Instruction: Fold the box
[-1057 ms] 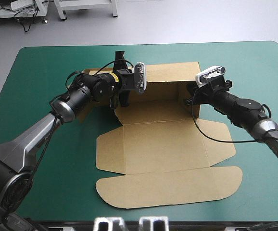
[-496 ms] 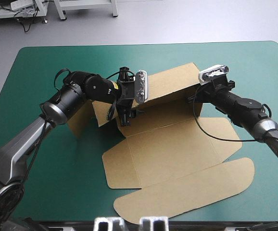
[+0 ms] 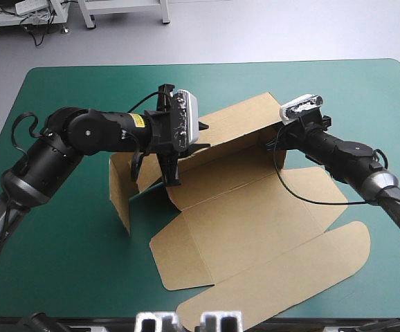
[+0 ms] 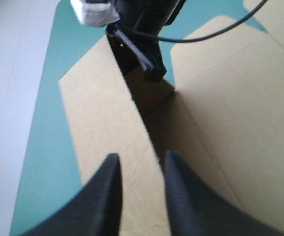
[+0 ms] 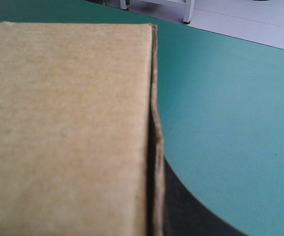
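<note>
While the brown box [image 3: 255,235] is lying open on the teal-green tabletop [image 3: 61,263], its rear wall [image 3: 236,128] tilting up, I am clamping my left pincer [image 4: 138,160] on that wall's left end and my right pincer [image 3: 266,143] on its right corner; I am aiming to raise both ends evenly.

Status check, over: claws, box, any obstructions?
Left claw closing on box, rear wall. Right claw shut on that wall's right end. Wall raised, lid panels flat. Nothing in the way.
</note>
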Available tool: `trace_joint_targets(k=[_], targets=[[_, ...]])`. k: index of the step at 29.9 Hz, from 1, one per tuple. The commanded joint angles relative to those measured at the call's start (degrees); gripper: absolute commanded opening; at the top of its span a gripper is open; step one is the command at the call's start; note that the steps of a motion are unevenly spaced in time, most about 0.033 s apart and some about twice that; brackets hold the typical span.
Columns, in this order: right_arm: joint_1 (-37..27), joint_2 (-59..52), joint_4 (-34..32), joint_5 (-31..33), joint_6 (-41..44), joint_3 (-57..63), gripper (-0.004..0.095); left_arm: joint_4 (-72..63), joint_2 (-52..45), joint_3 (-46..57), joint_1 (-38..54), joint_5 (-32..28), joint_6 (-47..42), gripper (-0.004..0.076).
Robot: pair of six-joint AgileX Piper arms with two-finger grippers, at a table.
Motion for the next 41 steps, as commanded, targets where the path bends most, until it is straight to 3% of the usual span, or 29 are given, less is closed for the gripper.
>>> trace_joint_targets(k=[1, 8, 12, 16, 22, 25, 26, 36, 41], targets=[[0.01, -3.09, -0.27, 1.81, 4.22, -1.81, -0.0020, 10.50, -3.09, -1.40, -0.35, -4.80, -5.58, -0.0003], [-1.31, -8.89, -20.33, 3.69, 21.69, -1.94, -0.0020, 41.62, -3.09, -1.40, 2.72, -7.75, -35.34, -0.0009], [-5.45, -10.81, -34.61, 18.86, 35.23, -5.39, -0.0020, 50.76, -2.76, -1.40, 11.82, -4.86, -50.56, -0.0009], [-7.57, -10.44, -49.54, 38.35, 45.96, -14.22, -0.0020, 50.52, -2.64, -1.40, 23.81, -1.68, -56.22, -0.0009], [-7.57, -9.11, -70.52, 48.61, 67.82, -29.41, -0.0020, 49.22, -2.53, -1.15, 36.80, 2.51, -61.24, -0.0009], [-7.57, -6.03, -78.33, 55.39, 74.68, -34.97, -0.0020, 45.37, -2.53, -0.89, 39.95, 2.38, -61.67, -0.0009], [-7.57, -4.07, -79.37, 58.29, 75.56, -36.52, -0.0020, 44.39, -2.53, -0.81, 40.56, 2.25, -61.67, -0.0009], [-7.57, 11.94, -78.94, 58.13, 81.17, -37.97, -0.0020, 38.93, -2.53, 0.31, 40.74, 1.58, -61.31, -0.0009], [-7.57, 17.81, -76.97, 58.13, 78.07, -40.26, 0.0023, 38.16, -2.44, 3.17, 40.74, 1.28, -61.31, -0.0009]])
